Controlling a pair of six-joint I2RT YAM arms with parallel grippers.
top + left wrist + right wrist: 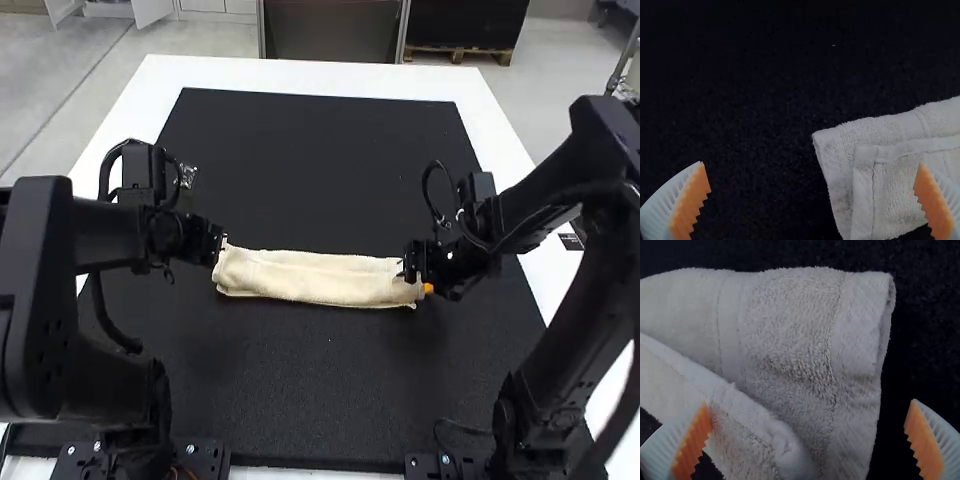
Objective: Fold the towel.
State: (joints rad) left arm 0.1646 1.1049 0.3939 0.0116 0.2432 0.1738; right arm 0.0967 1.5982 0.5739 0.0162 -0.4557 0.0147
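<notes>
While the towel (315, 278) lies folded in a long strip on the black mat (320, 160), crosswise between the left and right edges of the table (300, 71), the left gripper (218, 244) is open at its left end, fingers wide apart. The right gripper (410, 264), also wide open, is at its right end, one finger overlapping the cloth in its wrist view.

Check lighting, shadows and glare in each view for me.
High view: brightly lit, the towel pale and free of strong glare; left wrist view: dim, the mat nearly black with faint grain; right wrist view: dim too, soft shading along the towel's creases, no glare on it.
</notes>
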